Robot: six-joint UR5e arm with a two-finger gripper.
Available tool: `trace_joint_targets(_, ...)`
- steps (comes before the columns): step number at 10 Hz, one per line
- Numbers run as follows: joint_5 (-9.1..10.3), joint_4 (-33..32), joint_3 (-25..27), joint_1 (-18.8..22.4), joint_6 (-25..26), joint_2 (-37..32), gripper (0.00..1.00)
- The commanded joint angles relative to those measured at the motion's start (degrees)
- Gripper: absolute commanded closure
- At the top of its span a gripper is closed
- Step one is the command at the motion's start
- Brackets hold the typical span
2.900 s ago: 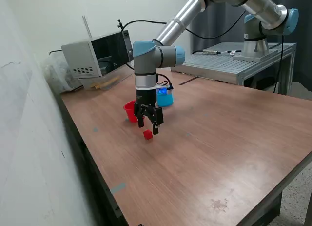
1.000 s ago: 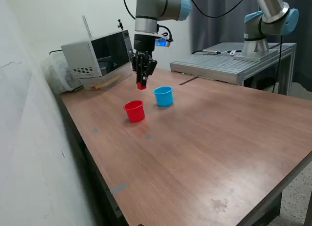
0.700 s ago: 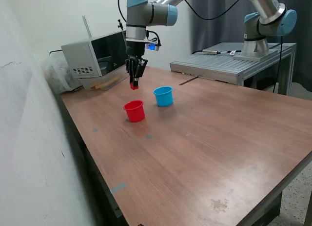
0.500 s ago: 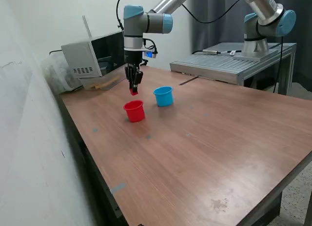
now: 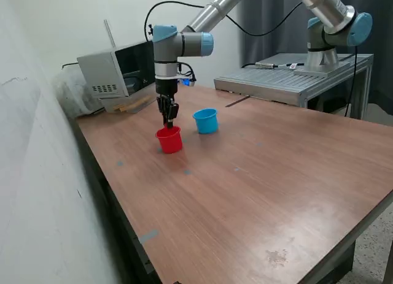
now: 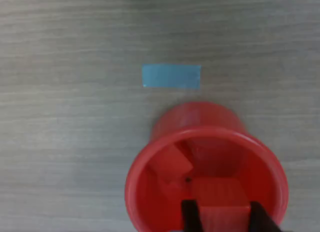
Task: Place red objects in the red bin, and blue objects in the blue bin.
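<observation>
Wrist view: the hand [image 6: 222, 219] grips a red cube [image 6: 220, 194] directly above the red cup [image 6: 150, 192], where another cube [image 6: 170, 164] lies. Release needs only opening; the cup's mouth sits straight below.

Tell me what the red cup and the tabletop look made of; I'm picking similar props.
Red cup: probably thin molded plastic, smooth and slightly glossy, with a rolled rim.
Tabletop: wood-grain surface, likely laminate, given its even streaks and soft sheen; solid wood can't be excluded.

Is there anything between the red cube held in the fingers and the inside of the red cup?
Nothing visible. The red cube hangs over the open red cup; another red cube lies inside, off to one side.
</observation>
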Motion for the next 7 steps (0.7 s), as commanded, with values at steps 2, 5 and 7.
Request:
trace_joint_targets(2, 0.11, -0.87, -0.20, -0.04, 0.00, 0.25, 0.00)
trace_joint_targets(5, -0.24, 1.14, 1.63, 0.66, 0.00, -2.72, 0.00)
trace_joint_targets(7, -0.24, 5.78, 6.02, 3.20, 0.09, -11.91, 0.00)
